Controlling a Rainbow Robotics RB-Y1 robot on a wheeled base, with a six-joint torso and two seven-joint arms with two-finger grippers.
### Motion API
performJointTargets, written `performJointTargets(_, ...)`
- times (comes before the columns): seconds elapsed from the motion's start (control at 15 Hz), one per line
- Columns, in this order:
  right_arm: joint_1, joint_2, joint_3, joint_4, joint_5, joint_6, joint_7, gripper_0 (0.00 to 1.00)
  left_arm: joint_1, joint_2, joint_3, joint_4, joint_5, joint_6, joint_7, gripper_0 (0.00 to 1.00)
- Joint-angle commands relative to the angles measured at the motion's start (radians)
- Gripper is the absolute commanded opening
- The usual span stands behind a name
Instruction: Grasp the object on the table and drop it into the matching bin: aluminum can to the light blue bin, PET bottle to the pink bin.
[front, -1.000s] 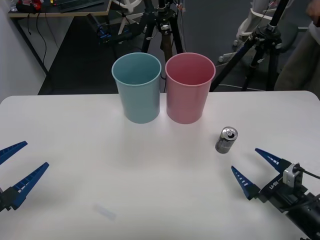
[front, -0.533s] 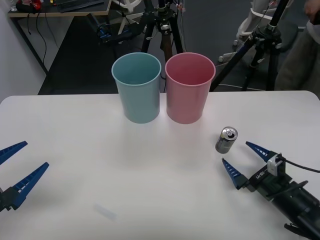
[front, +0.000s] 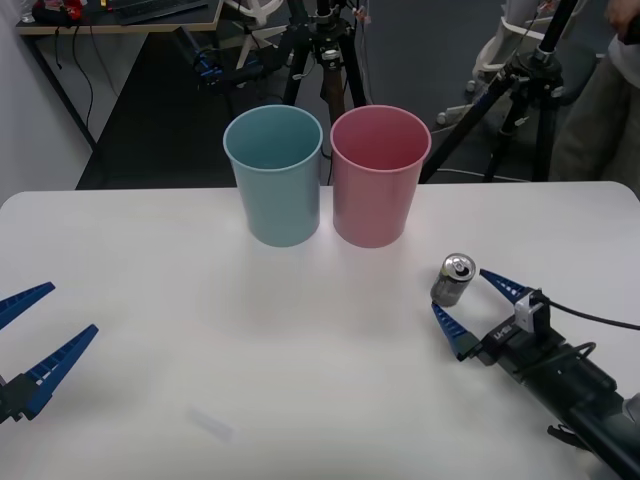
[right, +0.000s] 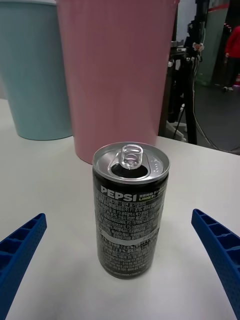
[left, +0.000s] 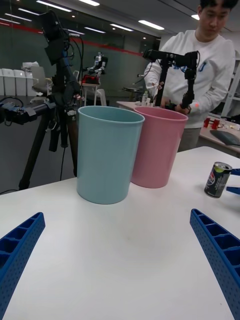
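A small aluminum can (front: 454, 279) with a shiny top and pull tab stands upright on the white table (front: 200, 330), to the right of the pink bin (front: 378, 175). Up close the can (right: 130, 210) is dark with white lettering. My right gripper (front: 472, 305) is open just in front of it, one finger on each side, not touching. The light blue bin (front: 275, 172) stands touching the pink bin's left side. My left gripper (front: 30, 335) is open at the table's left edge, far from the can (left: 217, 179).
Black tripods (front: 325, 55) and a dark floor lie beyond the table's far edge behind the bins. A person (left: 200, 75) stands behind the table. A faint smudge (front: 210, 425) marks the tabletop near the front.
My right gripper has moved forward and left toward the can, its open fingers now flanking it. The can, bins and left arm have not moved.
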Motion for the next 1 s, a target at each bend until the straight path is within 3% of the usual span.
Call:
performJointTargets(0.07,-0.016,0.0,0.007,0.0,0.0,0.035,0.001,1.0,0.0,0.0,0.0,0.0,0.0,0.0,0.0,1.0)
performJointTargets(0.73,-0.051,0.0,0.077,0.0,-0.026,0.142,0.007,1.0,0.0,0.0,0.0,0.0,0.0,0.0,0.0,1.0)
performJointTargets(1.0,-0.117,0.001,0.08,0.095,-0.037,0.118,0.018,1.0,0.0,0.0,0.0,0.0,0.0,0.0,0.0,1.0)
